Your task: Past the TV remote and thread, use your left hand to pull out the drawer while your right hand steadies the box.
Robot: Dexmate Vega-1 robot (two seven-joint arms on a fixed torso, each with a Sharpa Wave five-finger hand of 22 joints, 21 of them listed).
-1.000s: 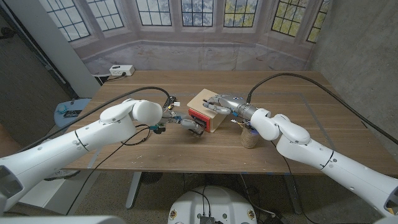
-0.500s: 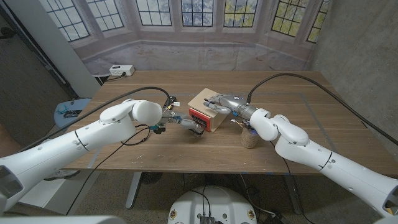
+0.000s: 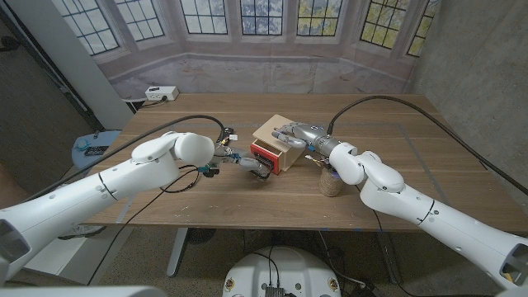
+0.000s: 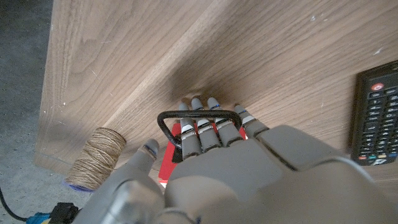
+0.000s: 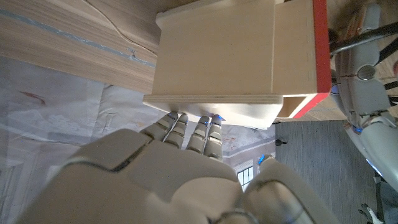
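The left hand (image 3: pixel 257 166) hooks the drawer (image 3: pixel 265 153) handle (image 4: pixel 198 118) while the right hand (image 3: pixel 295 135) presses atop the box (image 3: pixel 276 136).

A small pale plywood box (image 3: pixel 277 140) stands near the middle of the wooden tabletop (image 3: pixel 396 173), turned at an angle to its edges. Its red-fronted drawer (image 3: pixel 264 153) with a black wire loop handle (image 4: pixel 199 118) is pulled partly out toward the near edge. A black TV remote (image 4: pixel 377 112) lies flat beside it. A spool of tan twine thread (image 3: pixel 332 182) stands upright closer to the near edge.
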